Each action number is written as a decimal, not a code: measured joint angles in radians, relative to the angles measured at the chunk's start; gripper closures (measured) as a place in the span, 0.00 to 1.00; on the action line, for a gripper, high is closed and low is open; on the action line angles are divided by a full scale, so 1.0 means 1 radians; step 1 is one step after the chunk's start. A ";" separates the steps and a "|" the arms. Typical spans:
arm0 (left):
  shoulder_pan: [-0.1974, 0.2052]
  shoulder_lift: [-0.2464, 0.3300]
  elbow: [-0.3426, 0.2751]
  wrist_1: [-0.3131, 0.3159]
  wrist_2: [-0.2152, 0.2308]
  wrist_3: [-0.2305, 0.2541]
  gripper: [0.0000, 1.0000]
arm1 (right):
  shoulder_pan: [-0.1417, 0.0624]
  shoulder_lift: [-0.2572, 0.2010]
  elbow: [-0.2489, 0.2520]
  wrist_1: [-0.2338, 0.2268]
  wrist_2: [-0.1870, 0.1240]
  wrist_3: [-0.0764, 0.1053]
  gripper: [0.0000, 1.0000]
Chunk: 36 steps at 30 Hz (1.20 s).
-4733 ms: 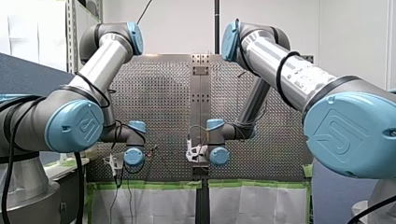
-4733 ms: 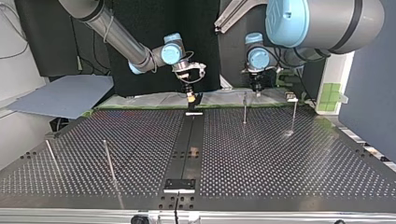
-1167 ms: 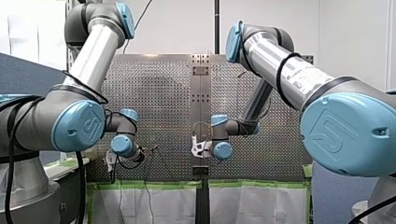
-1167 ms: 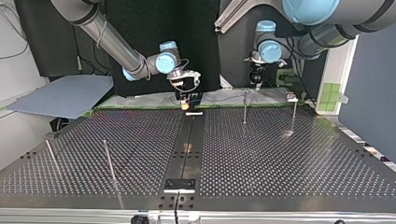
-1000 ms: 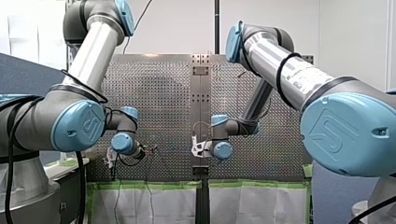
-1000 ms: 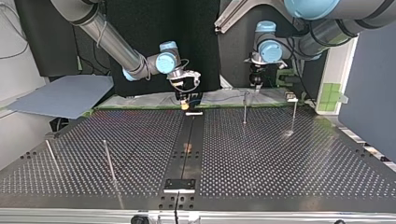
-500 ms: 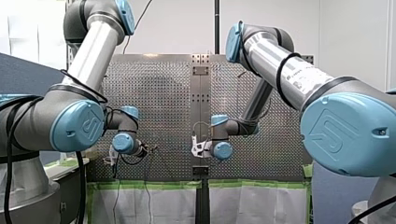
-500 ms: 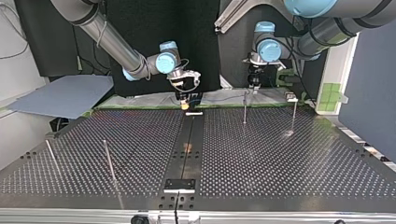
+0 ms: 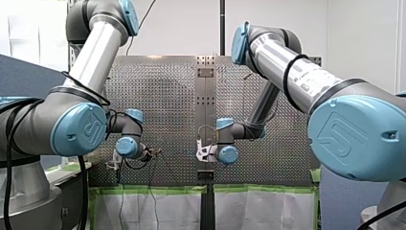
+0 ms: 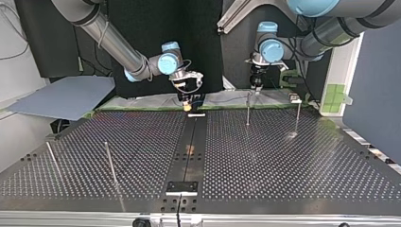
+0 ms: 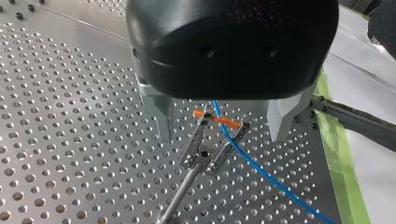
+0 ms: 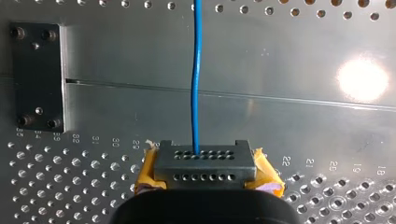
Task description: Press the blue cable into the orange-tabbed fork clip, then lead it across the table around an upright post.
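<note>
In the left wrist view the fork clip point(image 11: 212, 140) with orange tabs point(image 11: 219, 119) stands on a thin post between my left gripper's point(image 11: 220, 135) metal fingers point(image 11: 161, 116), which are open and apart from it. The blue cable point(image 11: 261, 175) runs down between the clip's two prongs and away over the plate. In the right wrist view my right gripper point(image 12: 205, 173) has its yellow pads point(image 12: 147, 173) shut on a grey perforated block point(image 12: 205, 161), and the blue cable point(image 12: 196, 79) leaves that block straight ahead. The top view shows my left gripper point(image 10: 256, 89) above the clip's post point(image 10: 247, 111).
Another upright post point(image 10: 297, 116) stands near the clip's post, and two more posts point(image 10: 110, 163) lean at the top view's left. A black strip point(image 10: 189, 151) runs down the perforated table's middle. Green tape point(image 11: 343, 158) lines the table's edge beside my left gripper.
My left gripper has edged a little toward the top view's left, over the clip's post. My right arm has moved a little too, with the block in its pads.
</note>
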 joint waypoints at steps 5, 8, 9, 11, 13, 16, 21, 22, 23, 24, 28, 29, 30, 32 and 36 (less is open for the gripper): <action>-0.001 0.000 0.000 0.001 -0.003 0.000 0.00 | 0.000 0.001 0.000 0.001 0.000 -0.002 1.00; -0.001 0.000 0.000 0.001 -0.006 0.000 0.00 | 0.000 0.001 0.000 0.003 0.000 -0.002 1.00; -0.001 0.000 0.000 0.001 -0.007 0.000 0.00 | 0.000 0.001 0.000 0.003 0.000 -0.002 1.00; -0.001 0.000 0.000 0.001 -0.008 0.000 0.00 | 0.000 0.001 0.000 0.003 0.000 -0.001 1.00; -0.001 0.000 0.000 0.001 -0.009 0.000 0.00 | 0.000 0.001 0.000 0.004 0.000 0.000 1.00; -0.002 0.000 0.000 0.001 -0.009 0.001 0.00 | 0.000 0.001 0.000 0.006 0.000 0.000 1.00; -0.003 0.000 0.000 0.001 -0.009 0.004 0.00 | 0.000 0.001 0.000 0.010 0.000 0.000 1.00; -0.003 0.000 0.000 0.001 -0.009 0.004 0.00 | 0.000 0.001 0.000 0.010 0.000 0.000 1.00; -0.003 0.000 0.000 0.001 -0.009 0.005 0.00 | 0.000 0.001 0.000 0.011 0.000 0.000 1.00; -0.004 0.000 0.000 0.001 -0.008 0.005 0.00 | 0.000 0.002 0.000 0.011 0.000 0.000 1.00; -0.006 0.000 0.000 0.002 -0.001 0.009 0.00 | 0.000 0.002 0.000 0.011 0.000 0.000 1.00; -0.006 0.000 0.000 0.003 0.002 0.010 0.00 | 0.000 0.002 0.000 0.011 0.000 0.000 1.00; -0.007 0.000 0.000 0.006 0.009 0.011 0.00 | 0.000 0.002 0.000 0.011 0.000 -0.001 1.00; -0.009 0.001 0.000 0.011 0.020 0.012 0.00 | 0.000 0.003 0.000 0.010 0.000 -0.001 1.00; -0.013 0.001 0.000 0.015 0.041 0.006 0.00 | 0.000 0.003 0.000 0.009 0.001 -0.001 1.00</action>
